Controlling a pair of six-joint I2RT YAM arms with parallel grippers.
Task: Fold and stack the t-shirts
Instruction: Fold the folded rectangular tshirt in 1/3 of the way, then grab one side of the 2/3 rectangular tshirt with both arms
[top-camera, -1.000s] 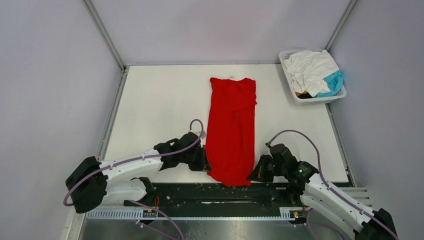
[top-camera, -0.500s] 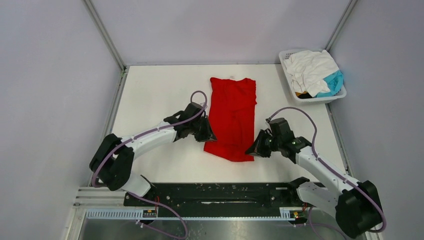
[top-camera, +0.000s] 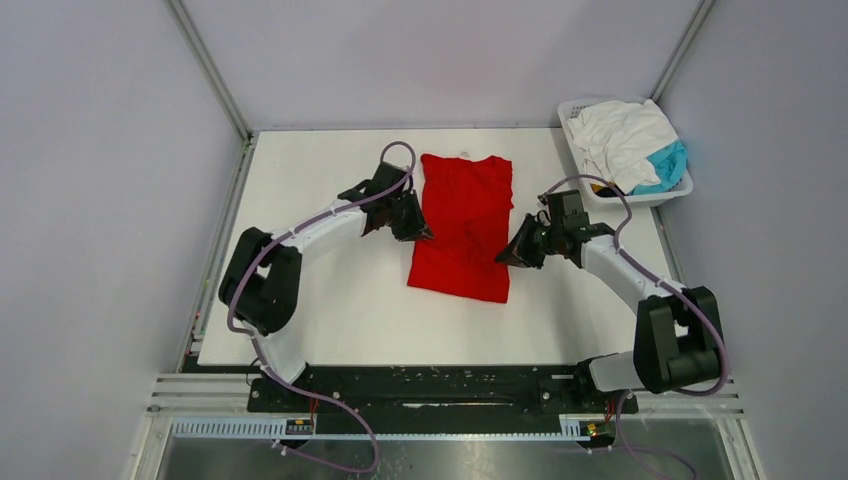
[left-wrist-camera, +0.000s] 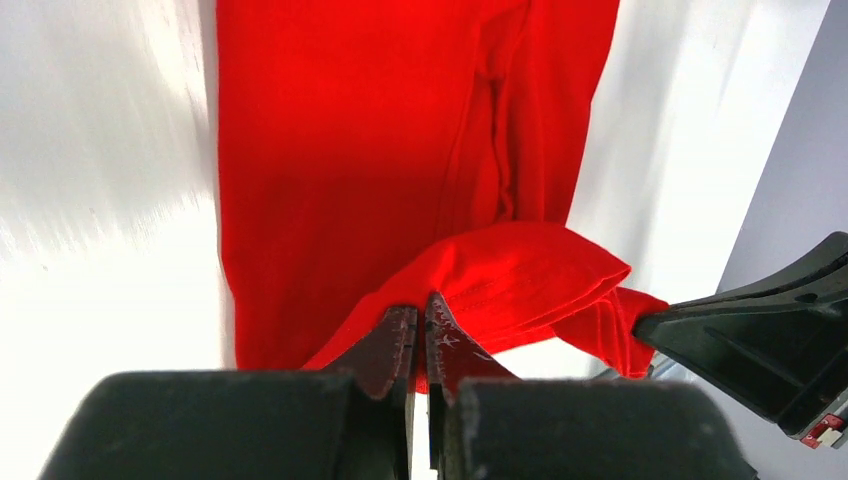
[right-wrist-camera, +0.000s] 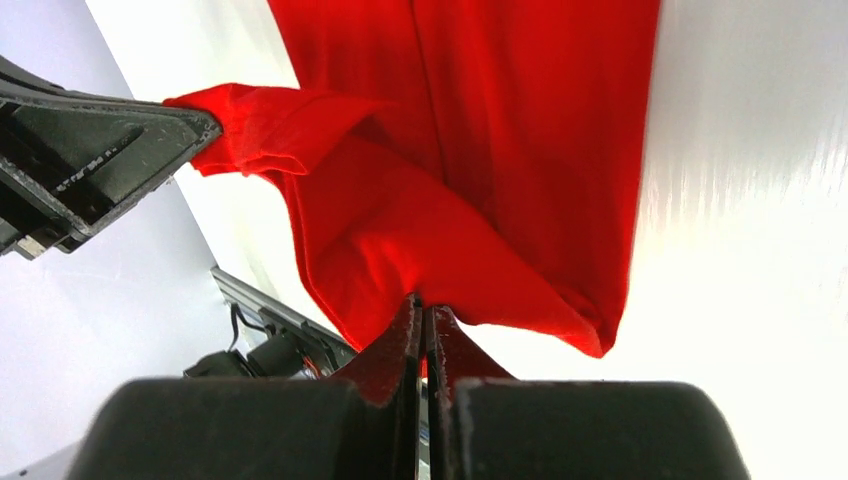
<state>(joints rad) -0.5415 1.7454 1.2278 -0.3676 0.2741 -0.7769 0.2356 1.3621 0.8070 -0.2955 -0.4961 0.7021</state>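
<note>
The red shirt lies on the table, in the middle and toward the far edge. It is a narrow strip running far to near, with its collar end at the far side. Its near part is doubled back over the rest, so the nearest edge is a fold and the hem hangs above the lower layer.

The left gripper is at the strip's left edge, about halfway along it. It is clenched on the left corner of the hem. In the left wrist view its fingers are pressed together with red cloth pinched between them. From there the hem runs in a bunched band to the right, where the tip of the other gripper meets it. Under the band the lower layer lies flat, with a lengthwise crease down it.

The right gripper is at the strip's right edge, a little nearer the bases than the left one. It too is clamped on the hem, at the right corner. In the right wrist view its jaws are closed on a fold of red cloth that sags between the two grippers.

The basket stands at the far right corner of the table, well apart from the red shirt. A crumpled white shirt is heaped in it. A teal shirt shows at its right side, partly under the white one.
</note>
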